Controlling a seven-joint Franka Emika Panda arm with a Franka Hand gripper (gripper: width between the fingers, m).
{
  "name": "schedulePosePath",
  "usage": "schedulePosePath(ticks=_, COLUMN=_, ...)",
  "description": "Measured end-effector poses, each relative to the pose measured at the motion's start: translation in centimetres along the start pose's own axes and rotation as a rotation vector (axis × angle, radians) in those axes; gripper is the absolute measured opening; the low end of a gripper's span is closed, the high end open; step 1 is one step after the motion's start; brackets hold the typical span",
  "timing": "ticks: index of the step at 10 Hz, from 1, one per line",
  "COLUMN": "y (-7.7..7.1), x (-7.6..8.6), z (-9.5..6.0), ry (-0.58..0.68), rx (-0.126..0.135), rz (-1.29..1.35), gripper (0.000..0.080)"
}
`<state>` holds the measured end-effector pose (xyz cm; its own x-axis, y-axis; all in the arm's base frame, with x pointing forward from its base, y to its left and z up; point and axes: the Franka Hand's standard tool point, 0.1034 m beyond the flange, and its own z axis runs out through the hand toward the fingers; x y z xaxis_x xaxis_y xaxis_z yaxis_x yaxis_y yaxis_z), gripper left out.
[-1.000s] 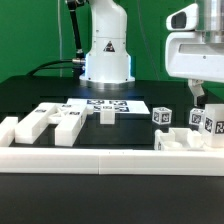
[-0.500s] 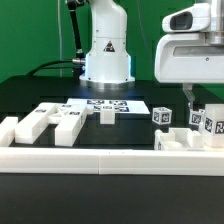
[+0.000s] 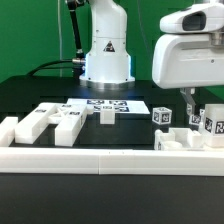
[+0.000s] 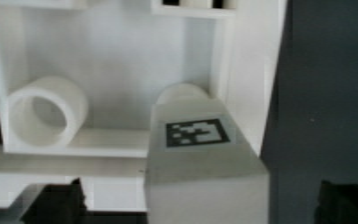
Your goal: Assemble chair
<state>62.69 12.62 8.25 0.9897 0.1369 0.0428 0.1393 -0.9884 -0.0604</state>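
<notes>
At the exterior view's left, several loose chair pieces (image 3: 45, 120) lie flat and untouched on the black table (image 3: 30, 95), behind the low white border rail (image 3: 80, 152). The marker board (image 3: 115, 104) sits mid-table, farther back. The step in hand looks like a pick at the exterior view's right, where three upright tagged pieces (image 3: 193, 118) stand behind a larger white frame piece (image 3: 178, 143).

To do it well, I judge the jaws should centre over the tagged piece (image 4: 197, 140) that the wrist view shows between them. They should straddle its narrow sides, descend straight, and close only once both fingers clear the frame wall beside it and the round feature (image 4: 43, 110) there; whether that is a peg or a hole I cannot tell. A skewed approach could nudge the cluster.

The gripper (image 3: 193, 104) hangs pointing straight down just above that cluster, jaws spread wide and holding nothing, with the wrist housing upright over it.
</notes>
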Motion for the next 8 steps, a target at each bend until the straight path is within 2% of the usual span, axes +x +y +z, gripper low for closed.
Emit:
schedulePosePath(ticks=2, y=0.02, x=0.01, z=0.00, ry=0.000, rx=-0.003, rz=-0.012, gripper=0.0649)
schedulePosePath(ticks=4, y=0.02, x=0.01, z=0.00, ry=0.000, rx=-0.003, rz=-0.012, gripper=0.0385)
schedulePosePath(ticks=5, y=0.02, x=0.01, z=-0.01, ry=0.000, rx=-0.003, rz=-0.011, gripper=0.0286)
schedulePosePath(ticks=8, y=0.01, x=0.01, z=0.00, ry=0.000, rx=-0.002, rz=0.041, gripper=0.0288)
